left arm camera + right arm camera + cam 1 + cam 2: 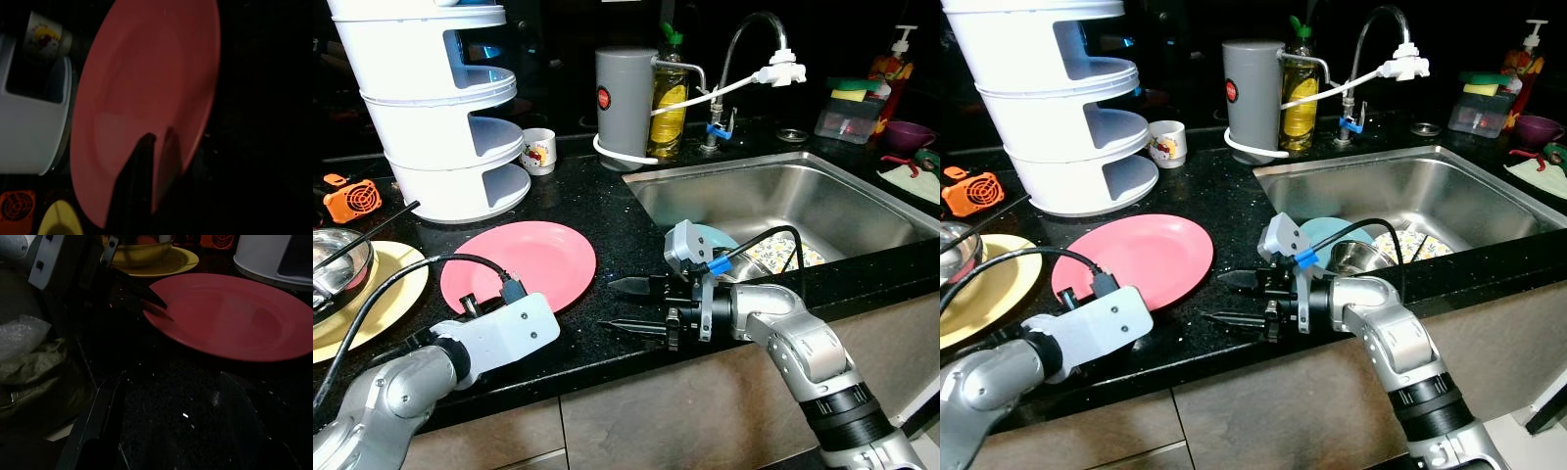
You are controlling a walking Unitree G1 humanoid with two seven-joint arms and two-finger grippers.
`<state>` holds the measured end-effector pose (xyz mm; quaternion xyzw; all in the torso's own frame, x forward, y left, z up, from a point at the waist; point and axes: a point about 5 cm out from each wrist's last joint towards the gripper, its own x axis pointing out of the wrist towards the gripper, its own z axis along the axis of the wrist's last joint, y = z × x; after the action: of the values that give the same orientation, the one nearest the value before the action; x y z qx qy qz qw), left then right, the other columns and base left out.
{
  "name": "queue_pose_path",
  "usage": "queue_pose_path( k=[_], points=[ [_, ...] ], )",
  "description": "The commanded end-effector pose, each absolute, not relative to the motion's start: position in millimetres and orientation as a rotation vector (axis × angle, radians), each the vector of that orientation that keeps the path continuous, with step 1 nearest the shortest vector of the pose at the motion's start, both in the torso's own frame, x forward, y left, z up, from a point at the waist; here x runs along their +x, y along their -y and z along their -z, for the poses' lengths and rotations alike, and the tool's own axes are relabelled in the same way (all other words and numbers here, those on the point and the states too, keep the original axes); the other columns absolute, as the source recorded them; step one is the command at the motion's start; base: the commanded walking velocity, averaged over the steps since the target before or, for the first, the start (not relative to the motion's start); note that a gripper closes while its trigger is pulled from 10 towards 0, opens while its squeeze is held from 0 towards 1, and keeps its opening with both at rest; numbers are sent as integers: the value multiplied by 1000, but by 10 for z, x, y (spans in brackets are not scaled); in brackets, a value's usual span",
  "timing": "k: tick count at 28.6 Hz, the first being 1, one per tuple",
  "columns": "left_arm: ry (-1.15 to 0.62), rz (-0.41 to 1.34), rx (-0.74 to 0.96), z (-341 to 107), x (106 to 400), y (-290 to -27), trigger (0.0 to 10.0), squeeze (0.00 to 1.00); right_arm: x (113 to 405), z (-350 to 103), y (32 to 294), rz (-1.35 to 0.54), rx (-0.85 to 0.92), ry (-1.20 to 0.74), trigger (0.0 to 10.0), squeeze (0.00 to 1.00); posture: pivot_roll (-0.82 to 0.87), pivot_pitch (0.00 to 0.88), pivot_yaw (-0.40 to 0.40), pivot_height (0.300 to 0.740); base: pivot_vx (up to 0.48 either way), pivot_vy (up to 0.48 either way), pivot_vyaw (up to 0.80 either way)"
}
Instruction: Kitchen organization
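Note:
A pink plate (524,257) lies flat on the black counter (607,211), left of the sink. My left gripper (155,303) sits at the plate's near rim (146,161), its tip over the rim; its white wrist box (509,331) hides the contact in the eye views. My right gripper (628,305) hovers low over the bare counter just right of the plate. It points left toward the plate and is open, with nothing between the fingers.
A white tiered rack (440,108) stands behind the plate, with a small mug (538,150) beside it. A yellow plate (382,284) holding a steel bowl (337,259) is at far left. The steel sink (783,186) holds dishes; a grey canister (625,106) and soap bottle (668,98) stand behind.

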<state>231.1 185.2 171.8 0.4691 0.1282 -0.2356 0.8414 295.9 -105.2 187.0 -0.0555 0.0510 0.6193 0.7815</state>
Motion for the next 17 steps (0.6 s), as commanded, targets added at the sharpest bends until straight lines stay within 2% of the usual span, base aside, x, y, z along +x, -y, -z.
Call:
queue_pose_path(
  k=[1, 9, 12, 15, 17],
  points=[
    [-490, 541, 966, -1306, 2231, -1964, 0, 0, 2948, -1864, 1060, -1332, -125, -115, 10000, 0, 71, 0, -49, 740, 0, 0, 0],
    [-407, 485, 964, -1410, 2321, -1965, 0, 0, 2983, -1884, 1064, -1292, -110, -85, 10000, 0, 70, 0, -48, 740, 0, 0, 0],
    [-194, 386, 875, -1705, 2483, -1872, 0, 0, 3160, -1988, 1100, -1135, -52, 3, 10000, 0, 69, 0, -47, 740, 0, 0, 0],
    [-67, 383, 835, -1864, 2519, -1778, 0, 0, 3267, -2053, 1145, -1034, -23, 49, 10000, 0, 71, 0, -47, 740, 0, 0, 0],
    [115, 414, 753, -2099, 2513, -1603, 0, 0, 3361, -2122, 1204, -953, 37, 74, 10000, 0, 69, 0, -46, 740, 0, 0, 0]
  ],
)
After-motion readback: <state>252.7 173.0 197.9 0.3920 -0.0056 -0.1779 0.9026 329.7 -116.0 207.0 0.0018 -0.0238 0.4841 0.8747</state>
